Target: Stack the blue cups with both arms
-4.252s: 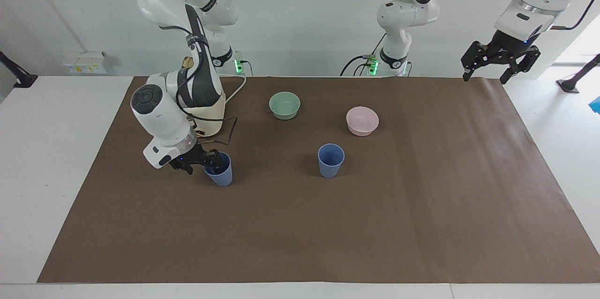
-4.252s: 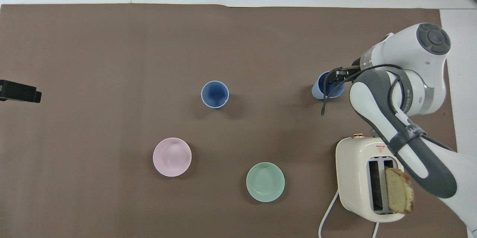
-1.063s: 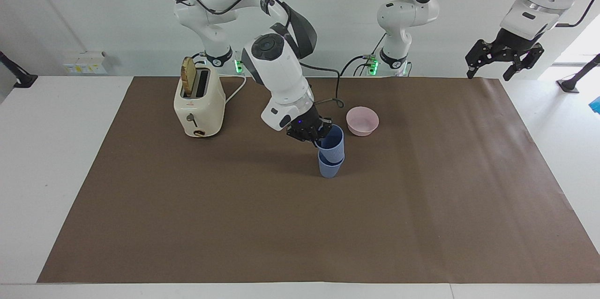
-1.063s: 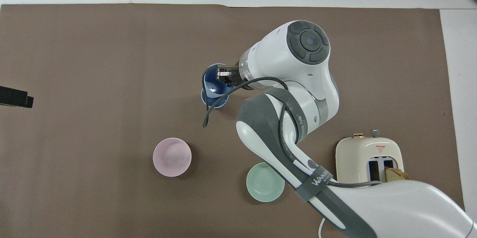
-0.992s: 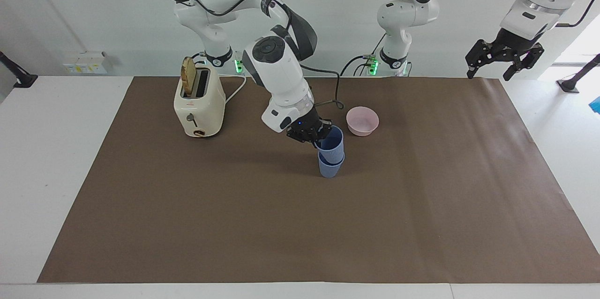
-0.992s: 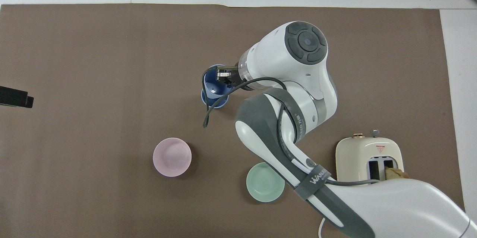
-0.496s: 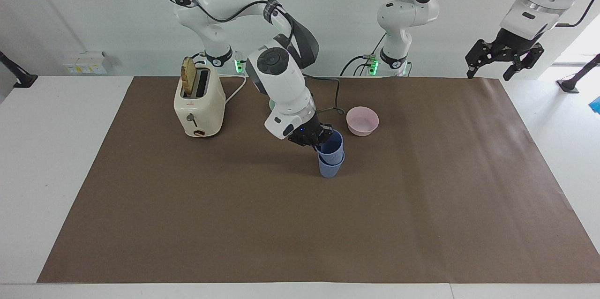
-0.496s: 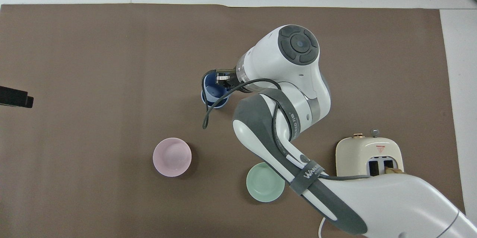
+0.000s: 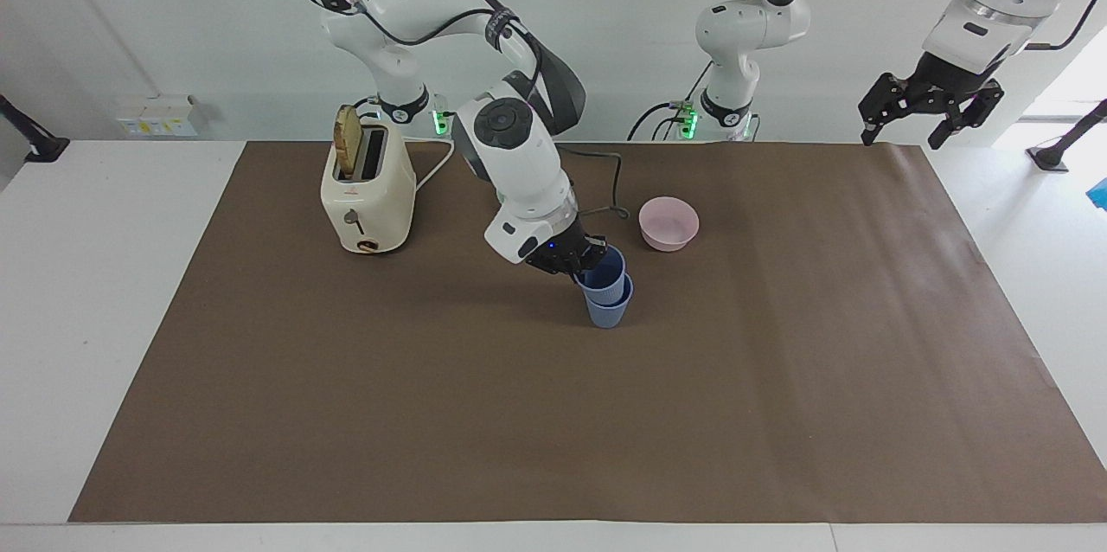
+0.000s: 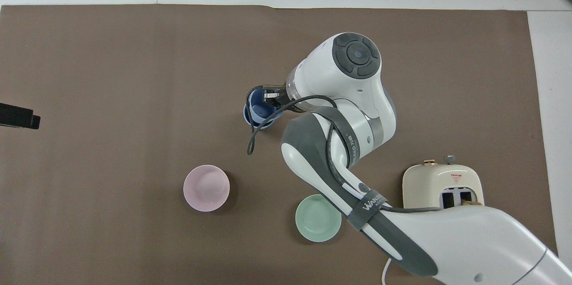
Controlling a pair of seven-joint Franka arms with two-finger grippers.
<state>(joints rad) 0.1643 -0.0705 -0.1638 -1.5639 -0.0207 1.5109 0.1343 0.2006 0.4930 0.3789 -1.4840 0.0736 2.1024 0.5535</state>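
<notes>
- Right gripper [image 9: 581,262], closed on the rim of the upper blue cup [image 9: 603,269], is seen near the middle of the brown mat [image 9: 553,414].
- That cup is set into the lower blue cup [image 9: 610,310], which stands upright on the mat; only part of the upper cup is sunk in, so its rim stands above the lower rim.
- Two blue cups are counted, both in this one stack.
- From overhead, the stack is partly covered by the gripper and a looping black cable [image 10: 253,137].
- A pink bowl [image 9: 668,222] is placed near the stack, nearer to the robots and toward the left arm's end of the table, well apart from the cups.
- A mint-green bowl [image 10: 318,218] lies nearer to the robots than the stack; in the facing view it is hidden by the right arm.
- Two bowls are counted.
- One cream toaster [image 9: 367,187] with one slice of bread [image 9: 348,152] in a slot stands toward the right arm's end, nearer to the robots.
- Left gripper [image 9: 925,115] is held with its fingers spread wide, holding nothing, raised over the mat's corner at the left arm's end; that arm waits.
</notes>
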